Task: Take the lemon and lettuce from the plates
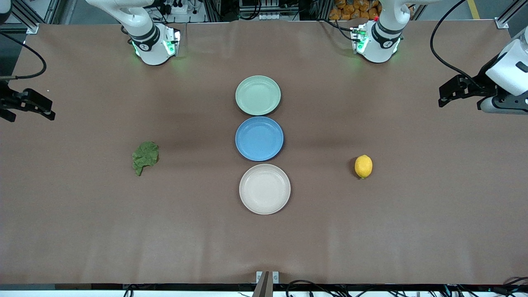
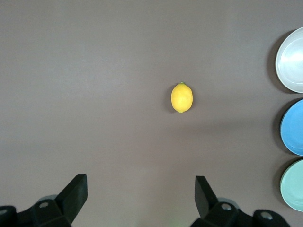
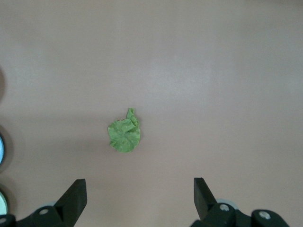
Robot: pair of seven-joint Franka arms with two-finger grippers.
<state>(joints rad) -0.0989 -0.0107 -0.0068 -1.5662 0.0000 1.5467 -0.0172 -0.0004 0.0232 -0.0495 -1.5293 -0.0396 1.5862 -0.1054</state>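
The lemon (image 1: 363, 166) lies on the surface under the left end effector (image 2: 142, 196), spread wide. The lettuce (image 1: 145, 157) lies under the right end effector (image 3: 140, 196), also wide.

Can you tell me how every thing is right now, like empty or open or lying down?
lemon: lying on the bare table toward the left arm's end, on no plate.
lettuce: lying on the table toward the right arm's end, on no plate.
pale green plate: empty.
blue plate: empty.
beige plate: empty.
left end effector: open, up over the table's end, holding nothing.
right end effector: open, up over its end, holding nothing.
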